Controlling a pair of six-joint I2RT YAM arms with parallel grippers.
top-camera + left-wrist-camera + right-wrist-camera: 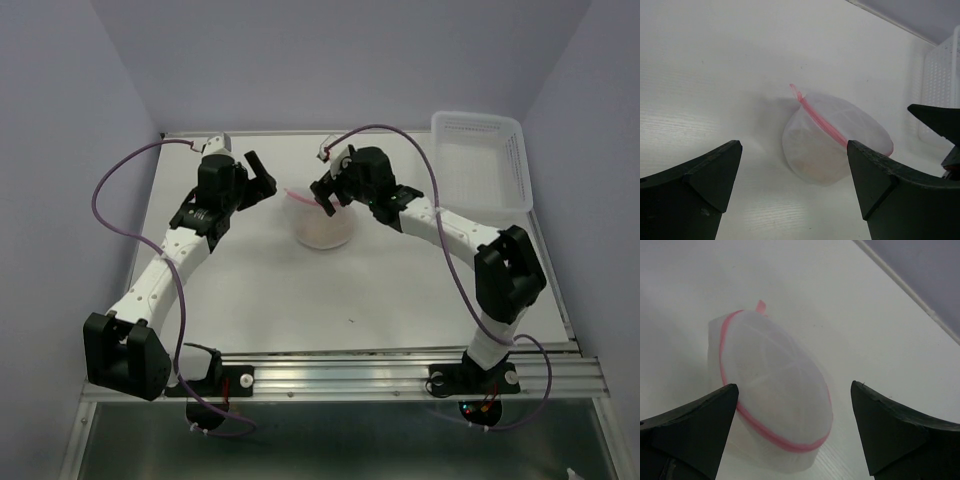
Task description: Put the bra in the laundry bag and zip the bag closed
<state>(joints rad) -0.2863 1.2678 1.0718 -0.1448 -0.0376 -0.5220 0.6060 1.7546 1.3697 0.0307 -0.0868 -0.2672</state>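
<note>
The laundry bag [322, 228] is a round white mesh pouch with pink trim, and it sits on the table between my two arms. In the left wrist view the laundry bag [830, 140] has a pink tab sticking up at its far end, and no gap shows along its pink edge. The peach bra [807, 162] shows faintly through the mesh. My left gripper [262, 172] hangs open just left of the bag, jaws wide with nothing in them [794, 147]. To the bag's right my right gripper [328, 198] stands open above it, and the laundry bag [775, 390] lies below its spread jaws [794, 386].
A rigid white perforated basket [480, 160] stands at the back right corner of the white table [300, 300]. The basket [940, 85] shows at the right edge of the left wrist view. Grey walls close in the back and both sides.
</note>
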